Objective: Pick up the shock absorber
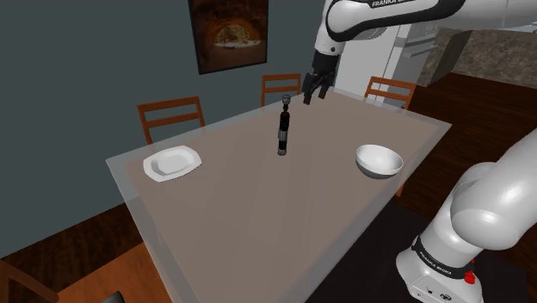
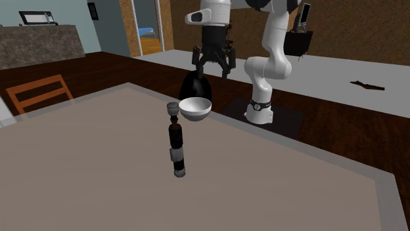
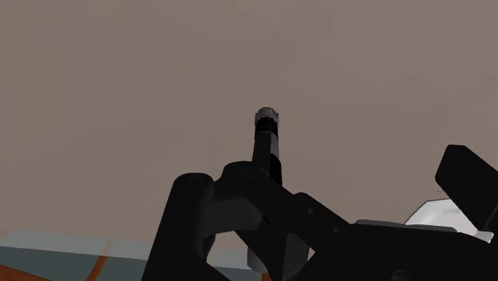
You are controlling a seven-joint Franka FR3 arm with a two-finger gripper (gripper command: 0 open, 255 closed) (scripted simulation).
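The shock absorber (image 1: 282, 131) is a slim black rod with grey bands and a grey ring at its top. It stands on end near the middle of the grey-brown table (image 1: 258, 224). My gripper (image 1: 314, 89) hangs open in the air above and just beyond its top end, touching nothing. From the second exterior view the shock absorber (image 2: 175, 141) stands in front, with the gripper (image 2: 211, 63) higher and farther back, fingers apart. In the wrist view the shock absorber (image 3: 267, 144) runs out between the two black fingers (image 3: 188, 211), which stand wide of it.
A white bowl (image 1: 379, 160) sits on the table toward the stand's side, and a white dish (image 1: 174, 162) lies near the shoulder view's left edge. Wooden chairs (image 1: 170, 115) line the far side. The bowl (image 2: 196, 108) is well to the right of the shock absorber in the shoulder view.
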